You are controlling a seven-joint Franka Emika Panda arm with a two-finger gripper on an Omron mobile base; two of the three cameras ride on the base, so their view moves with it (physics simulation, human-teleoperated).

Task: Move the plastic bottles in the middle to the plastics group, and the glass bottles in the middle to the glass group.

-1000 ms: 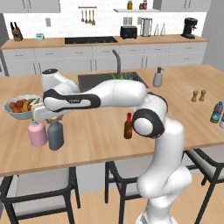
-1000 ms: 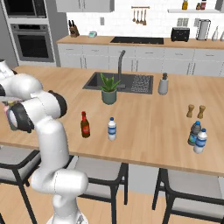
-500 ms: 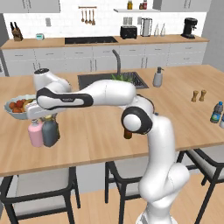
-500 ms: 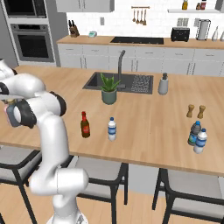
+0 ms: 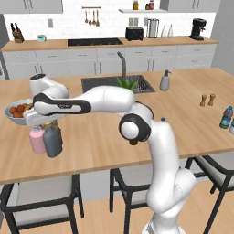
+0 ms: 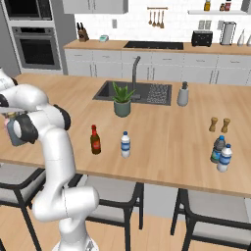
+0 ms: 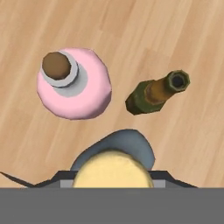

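Note:
My gripper [image 5: 47, 126] hangs over the island's left end, shut on the cork-stoppered neck of the broad grey-blue bottle [image 5: 53, 142]. That bottle stands upright close beside the squat pink bottle [image 5: 37, 140]. In the hand view the cork and grey-blue shoulder [image 7: 114, 162] are at the bottom, with the pink bottle [image 7: 74, 85] and the slim olive-brown bottle [image 7: 157, 92] just beyond. The dark brown red-capped bottle [image 6: 95, 140] and the small blue-capped plastic bottle [image 6: 126, 145] stand mid-counter. The pair of blue-labelled plastic bottles [image 6: 220, 153] stands at the right end.
A fruit bowl [image 5: 17, 110] sits just behind the glass bottles. Two brown shakers [image 6: 219, 124], a soap dispenser [image 6: 183, 94], a potted plant [image 6: 121, 100] and the sink [image 6: 135, 91] lie farther along the wooden counter [image 6: 166, 142]. Stools stand under its near edge.
The hand has carried the grey-blue bottle a little left and down, bringing it closer beside the pink bottle. The jaws have kept the same grip.

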